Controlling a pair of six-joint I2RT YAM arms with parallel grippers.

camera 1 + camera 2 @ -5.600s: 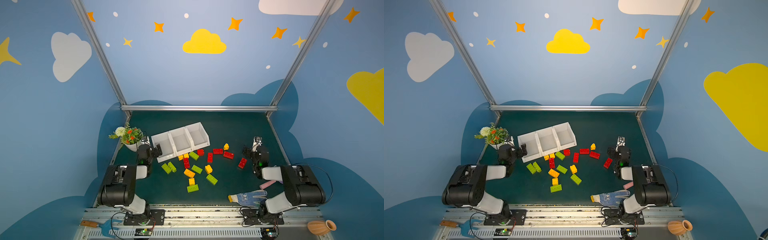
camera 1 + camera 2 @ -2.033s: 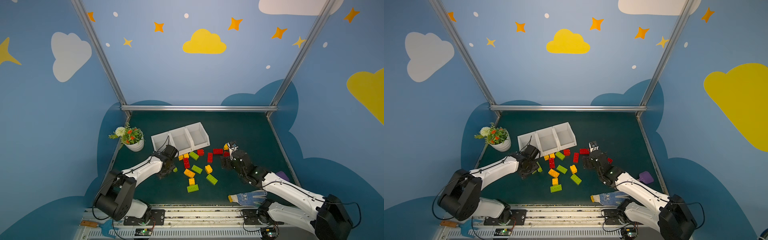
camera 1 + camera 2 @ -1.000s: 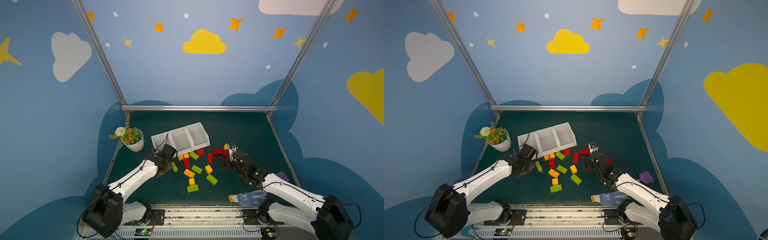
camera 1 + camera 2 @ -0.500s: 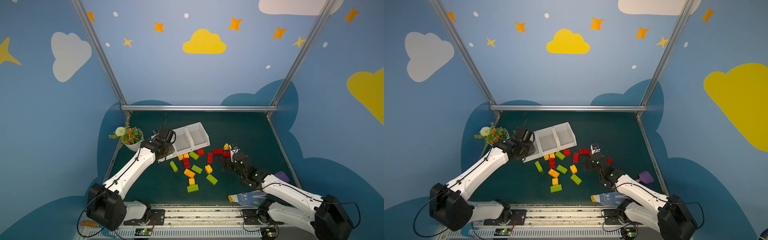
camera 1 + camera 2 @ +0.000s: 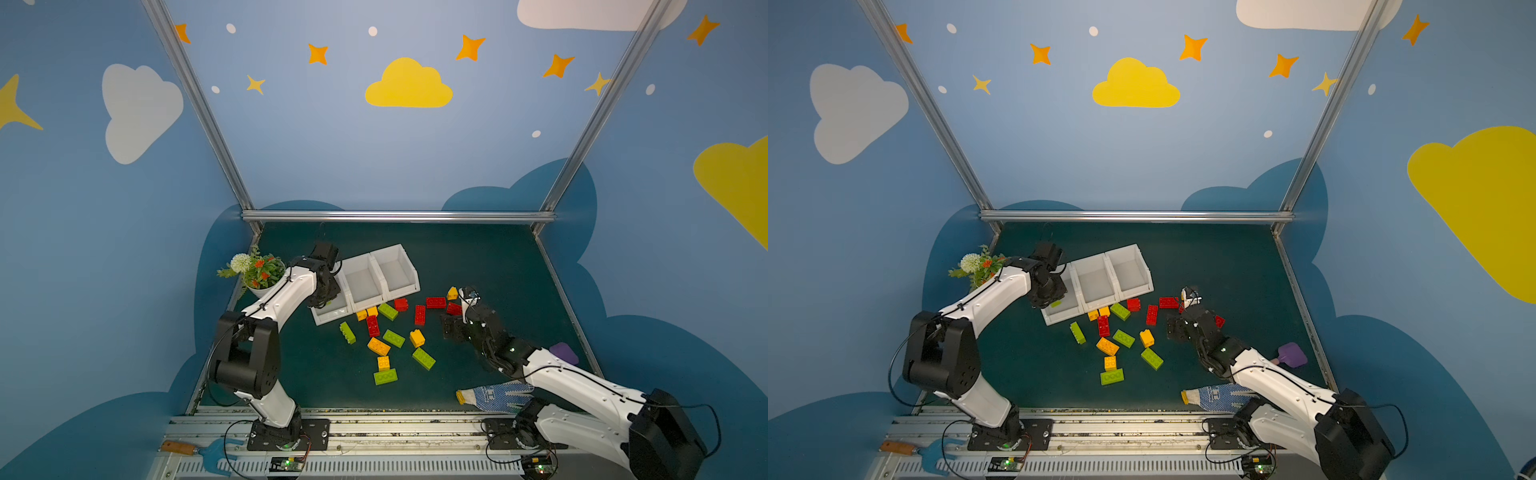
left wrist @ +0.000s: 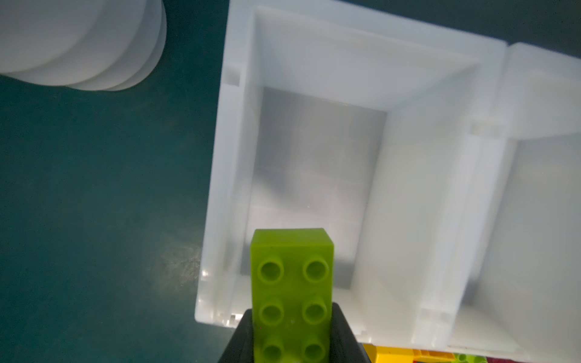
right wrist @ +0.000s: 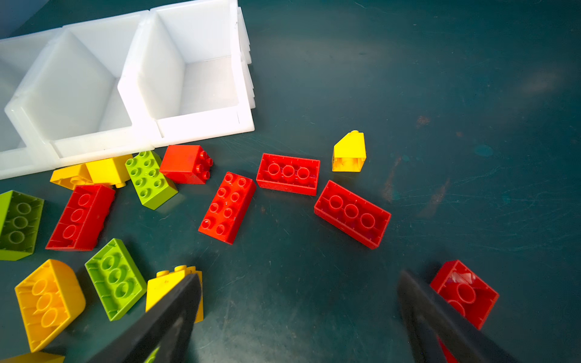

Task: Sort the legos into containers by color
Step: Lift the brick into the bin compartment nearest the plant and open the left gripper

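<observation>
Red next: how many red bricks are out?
6 on the mat: a square red brick by the bins, four long ones nearby, another long one beside the right gripper.

left pincer (image 6: 292, 317) clamped, right pincer (image 7: 298, 279) spread wide

Three white open-top bins (image 7: 201, 125) stand joined in a slanted row. One lime green brick (image 6: 292, 251), studs showing, is clamped in the left gripper (image 6: 292, 314) above the row's left end bin. The other legos (image 5: 419, 314), red, green and yellow-orange, lie scattered before the bins, some studs up, some overturned, a few touching the front wall.
</observation>
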